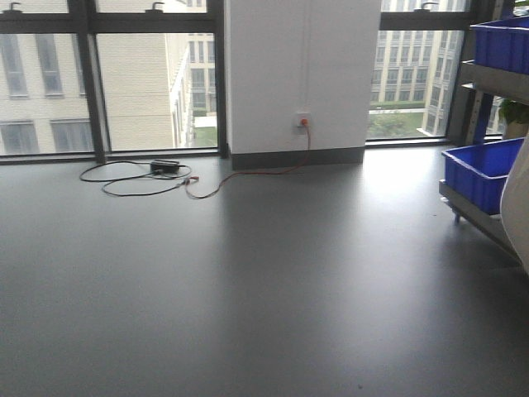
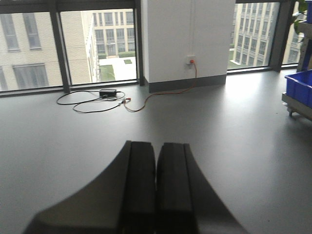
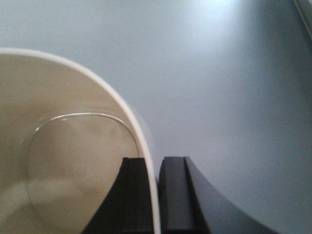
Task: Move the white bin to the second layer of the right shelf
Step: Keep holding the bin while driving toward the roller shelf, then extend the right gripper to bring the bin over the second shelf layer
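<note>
Grey floor: bare and glossy, filling most of the front view.
Window wall: dark frames, buildings beyond.
White pillar: stands between the windows.
Steel rack: at the right edge, its sloped tiers bearing blue crates.
White bin: held over the floor, its side showing at the front view's right edge in front of the lower crate, not on any tier.
Right gripper: fingers pinch the bin's wall, one inside the rim and one outside.
Left gripper: fingers pressed together, holding nothing.
Black cable: coiled on the floor by the windows.
Wall socket: low on the pillar.
</note>
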